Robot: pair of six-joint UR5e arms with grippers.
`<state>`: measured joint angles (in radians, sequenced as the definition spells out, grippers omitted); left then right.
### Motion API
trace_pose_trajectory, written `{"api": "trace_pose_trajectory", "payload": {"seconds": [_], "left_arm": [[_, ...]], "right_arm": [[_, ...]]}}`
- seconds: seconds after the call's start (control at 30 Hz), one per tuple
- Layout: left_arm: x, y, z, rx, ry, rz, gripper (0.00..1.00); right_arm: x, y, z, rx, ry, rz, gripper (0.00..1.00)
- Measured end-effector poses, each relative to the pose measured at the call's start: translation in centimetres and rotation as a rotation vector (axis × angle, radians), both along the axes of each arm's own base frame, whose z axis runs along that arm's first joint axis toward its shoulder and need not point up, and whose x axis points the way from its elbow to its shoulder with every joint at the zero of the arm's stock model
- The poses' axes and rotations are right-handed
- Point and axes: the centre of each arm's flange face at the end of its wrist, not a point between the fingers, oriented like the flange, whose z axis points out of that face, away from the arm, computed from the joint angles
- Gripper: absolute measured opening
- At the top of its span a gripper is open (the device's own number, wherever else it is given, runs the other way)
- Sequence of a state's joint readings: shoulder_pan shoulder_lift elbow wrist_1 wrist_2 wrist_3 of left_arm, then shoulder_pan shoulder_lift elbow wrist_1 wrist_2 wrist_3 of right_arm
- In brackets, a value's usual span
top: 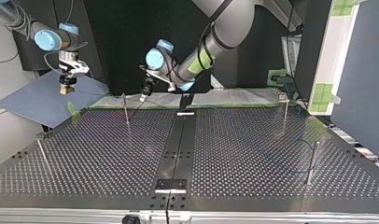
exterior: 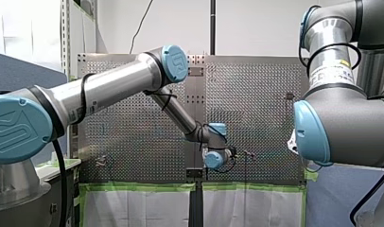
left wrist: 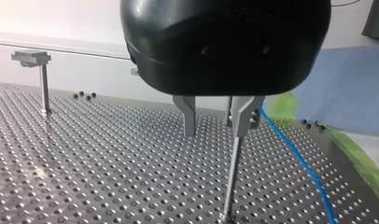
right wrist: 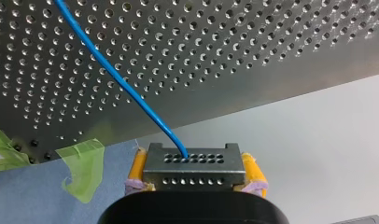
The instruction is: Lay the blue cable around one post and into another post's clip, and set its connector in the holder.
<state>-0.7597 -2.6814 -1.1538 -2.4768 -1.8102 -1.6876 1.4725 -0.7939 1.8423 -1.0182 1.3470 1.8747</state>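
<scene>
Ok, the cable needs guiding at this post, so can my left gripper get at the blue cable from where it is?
Probably yes: the blue cable runs bare just beside my left gripper, whose fingers stand open. Only the post under one finger stands between them.

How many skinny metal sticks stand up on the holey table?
4, in the top view: the far-left post by my left gripper, the near-left post, the far-right post and the near-right post. The arms may hide more.
</scene>
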Motion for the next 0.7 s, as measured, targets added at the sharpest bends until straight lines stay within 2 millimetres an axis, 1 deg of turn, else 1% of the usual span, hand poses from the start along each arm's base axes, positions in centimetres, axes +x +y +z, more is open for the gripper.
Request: {"api": "trace_pose_trajectory", "payload": {"seconds": [0.3,0.4,0.53,0.7], "left_arm": [[-2.6,0.1,2.6,0.039,0.000,-0.023,0.40],[-3.3,0.1,3.1,0.060,0.000,-0.030,0.40],[-3.7,0.2,3.2,0.074,-0.002,-0.034,0.40],[-3.5,0.5,3.1,0.080,-0.006,-0.030,0.40]], "right_arm": [[-0.4,-0.4,0.0,-0.002,-0.004,-0.010,0.00],[-0.7,-0.9,0.3,-0.005,-0.007,-0.021,0.00],[-1.0,-1.7,0.6,0.001,-0.009,-0.037,0.00],[-1.1,-2.0,0.8,0.005,-0.010,-0.042,0.00]]}}
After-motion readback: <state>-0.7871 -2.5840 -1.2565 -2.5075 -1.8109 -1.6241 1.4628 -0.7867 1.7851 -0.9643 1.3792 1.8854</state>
